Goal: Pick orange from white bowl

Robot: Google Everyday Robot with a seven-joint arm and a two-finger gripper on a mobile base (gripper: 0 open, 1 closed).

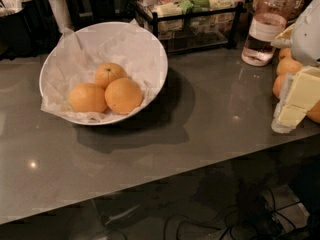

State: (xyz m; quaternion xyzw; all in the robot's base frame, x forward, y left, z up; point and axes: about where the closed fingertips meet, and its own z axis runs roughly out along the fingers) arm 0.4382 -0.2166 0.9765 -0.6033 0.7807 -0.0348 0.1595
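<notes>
Three oranges (123, 95) (88, 97) (110, 74) in one white bowl (161, 79), one bottle (264, 34), one claw (292, 111) at right.

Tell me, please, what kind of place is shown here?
Probably an office snack counter or break room: a grey counter holds a white bowl of oranges, a black rack of packaged snacks and a bottle. The gripper is at the right edge, away from the bowl.

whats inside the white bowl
Crinkled white paper lines the white bowl, with three oranges on it: the orange front right, another orange left, a smaller orange behind. The paper hides the bowl's bottom. The tool hangs at the right edge, away from it.
</notes>
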